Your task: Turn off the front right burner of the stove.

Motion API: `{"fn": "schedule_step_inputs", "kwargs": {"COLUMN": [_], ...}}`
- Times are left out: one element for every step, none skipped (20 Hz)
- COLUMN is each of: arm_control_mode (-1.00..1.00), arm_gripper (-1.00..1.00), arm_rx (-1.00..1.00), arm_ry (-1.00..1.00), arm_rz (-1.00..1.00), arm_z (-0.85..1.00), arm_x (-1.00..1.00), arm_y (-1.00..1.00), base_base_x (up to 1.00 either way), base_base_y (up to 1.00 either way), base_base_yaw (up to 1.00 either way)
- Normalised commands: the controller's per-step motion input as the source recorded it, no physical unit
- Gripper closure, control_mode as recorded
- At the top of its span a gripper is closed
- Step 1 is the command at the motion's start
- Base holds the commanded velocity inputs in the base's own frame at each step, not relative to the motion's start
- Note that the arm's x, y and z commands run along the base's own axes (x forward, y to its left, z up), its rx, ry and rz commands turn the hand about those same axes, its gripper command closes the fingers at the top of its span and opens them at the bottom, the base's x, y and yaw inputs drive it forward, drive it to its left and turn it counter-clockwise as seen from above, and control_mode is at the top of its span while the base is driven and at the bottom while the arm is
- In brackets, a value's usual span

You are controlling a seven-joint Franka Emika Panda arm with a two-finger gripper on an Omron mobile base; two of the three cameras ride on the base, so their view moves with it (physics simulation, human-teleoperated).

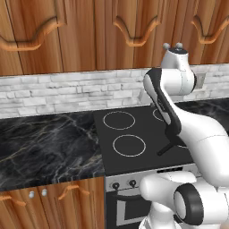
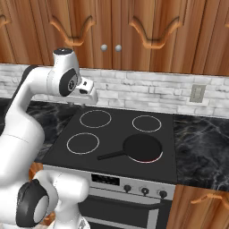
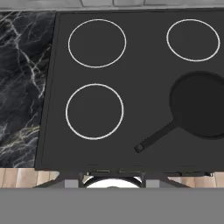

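The stove (image 2: 117, 134) has a flat black glass top, and its steel front panel carries small dark knobs (image 2: 144, 190). A black frying pan (image 2: 142, 147) sits on the front right burner (image 2: 147, 161), whose pinkish-red rim peeks out at the pan's near edge. My gripper (image 2: 77, 105) hangs open and empty, high above the stove's front left part and well away from the knobs. The hand view looks straight down on the stove (image 3: 144, 87) and the pan (image 3: 199, 105), with the fingertips (image 3: 70, 183) spread wide at the bottom.
Three white-outlined rings (image 2: 83, 142) mark the other burners. The pan's handle (image 3: 155, 138) points toward the front middle of the top. Black marble counters (image 1: 44, 143) flank the stove, a brick backsplash runs behind, and wooden cabinets hang above. An outlet (image 2: 197, 93) is on the wall at the right.
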Motion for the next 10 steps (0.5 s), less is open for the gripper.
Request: {"fn": "schedule_step_inputs", "kwargs": {"arm_control_mode": [-1.0, -1.0, -1.0, -1.0, -1.0, -1.0, -1.0, -1.0, -1.0, -1.0], "arm_gripper": [-1.0, -1.0, -1.0, -1.0, -1.0, -1.0, -1.0, -1.0, -1.0, -1.0], "arm_rx": [0.0, 0.0, 0.0, 0.0, 0.02, 0.05, 0.06, 0.06, 0.08, 0.09], "arm_ry": [0.0, 0.0, 0.0, -0.02, -0.07, -0.1, -0.14, -0.17, -0.21, -0.22], "arm_rz": [0.0, 0.0, 0.0, 0.0, 0.0, 0.0, 0.0, 0.0, 0.0, 0.0], "arm_z": [0.0, 0.0, 0.0, 0.0, 0.0, 0.0, 0.0, 0.0, 0.0, 0.0], "arm_x": [-0.03, -0.13, -0.21, -0.37, -0.47, -0.56, -0.6, -0.63, -0.68, -0.68], "arm_y": [0.0, 0.0, 0.0, 0.0, -0.01, -0.09, -0.13, -0.16, -0.21, -0.23], "base_base_x": [0.0, 0.0, 0.0, 0.0, 0.0, 0.0, 0.0, 0.0, 0.0, 0.0], "base_base_y": [0.0, 0.0, 0.0, 0.0, 0.0, 0.0, 0.0, 0.0, 0.0, 0.0], "base_base_yaw": [0.0, 0.0, 0.0, 0.0, 0.0, 0.0, 0.0, 0.0, 0.0, 0.0]}}
